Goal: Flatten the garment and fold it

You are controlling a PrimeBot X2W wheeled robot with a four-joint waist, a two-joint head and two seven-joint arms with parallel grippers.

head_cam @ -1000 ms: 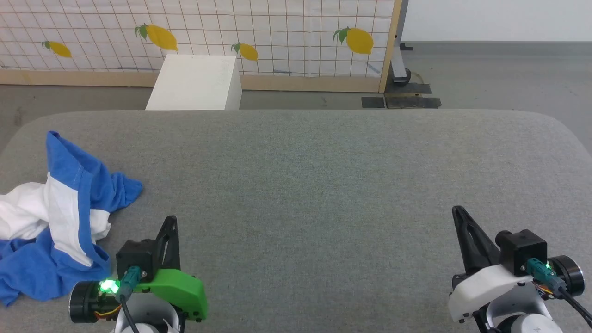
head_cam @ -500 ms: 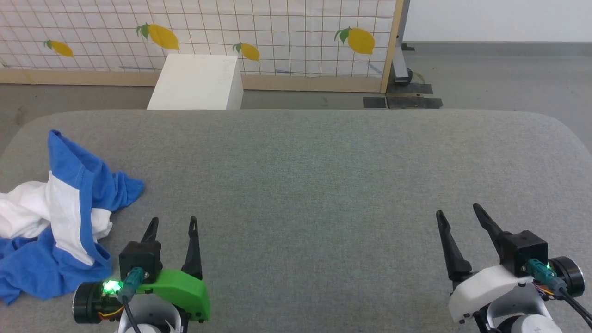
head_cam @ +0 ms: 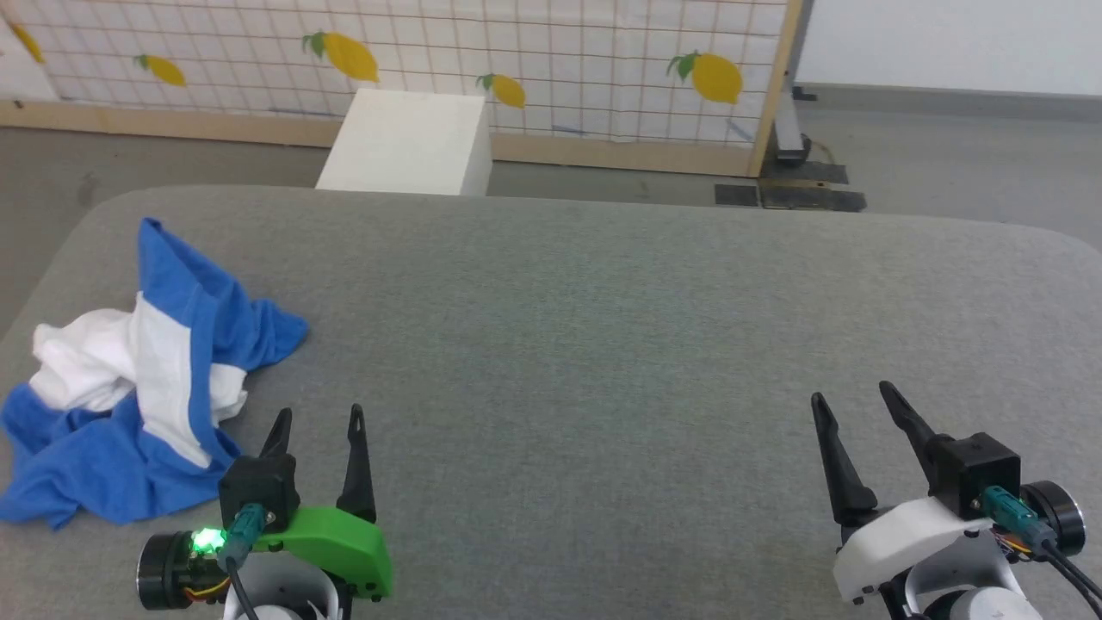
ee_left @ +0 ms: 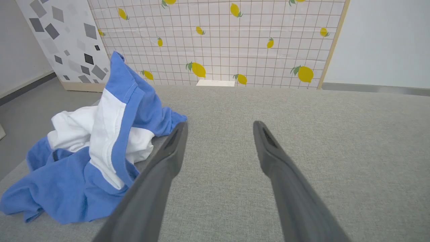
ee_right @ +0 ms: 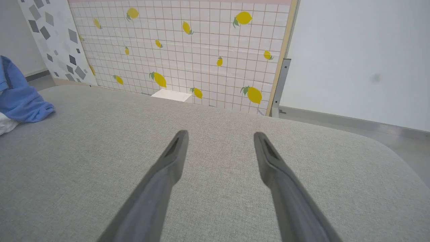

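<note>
The garment [head_cam: 146,387] lies crumpled in a heap at the left end of the grey table [head_cam: 603,327], blue cloth bunched around a white panel. In the left wrist view the garment [ee_left: 97,148] sits just left of my own fingers, one blue fold standing up. My left gripper [head_cam: 317,415] hovers open just right of the heap, nothing between its fingers. My right gripper [head_cam: 851,392] stands open over bare table at the lower right, far from the cloth. A blue edge of the garment [ee_right: 20,97] shows at the far left of the right wrist view.
A white box [head_cam: 405,142] stands on the floor beyond the table's far edge. Behind it runs a tiled screen with lemon prints [head_cam: 551,60] on a wooden frame. The table's rounded corners fall away at left and right.
Both grippers went from shut to open. The head camera has since turned left and tilted, shifting the whole picture right; the garment itself has not moved.
</note>
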